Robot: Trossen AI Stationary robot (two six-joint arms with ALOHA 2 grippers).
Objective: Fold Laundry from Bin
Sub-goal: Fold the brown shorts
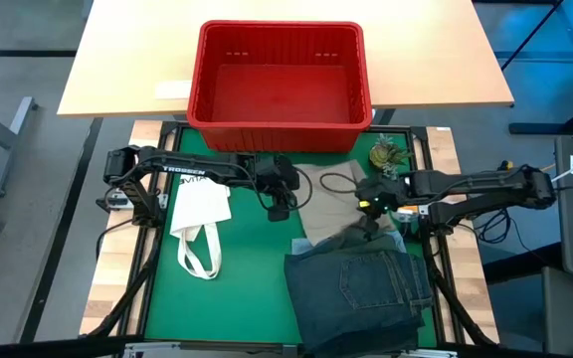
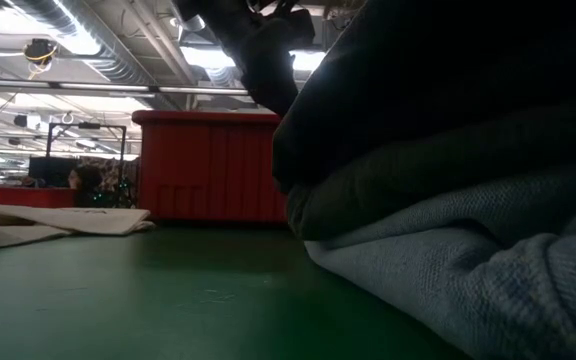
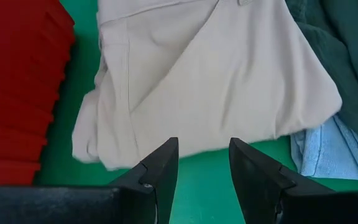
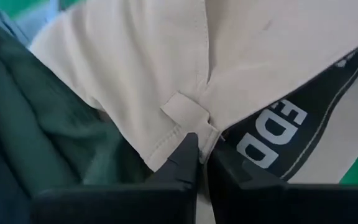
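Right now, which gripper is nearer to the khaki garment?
Right. The right gripper has its jaws shut on the khaki garment at its waistband edge; the left gripper hovers open just short of its other edge.

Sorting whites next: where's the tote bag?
High view: the tote bag lies on the green mat's left side, under the left arm, left of the khaki garment.

In the low view the dark garment hides much of the right side.

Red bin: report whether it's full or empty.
Empty. From above, the red bin shows only its bare floor and slotted walls; the garments, including the jeans, lie out on the green mat.
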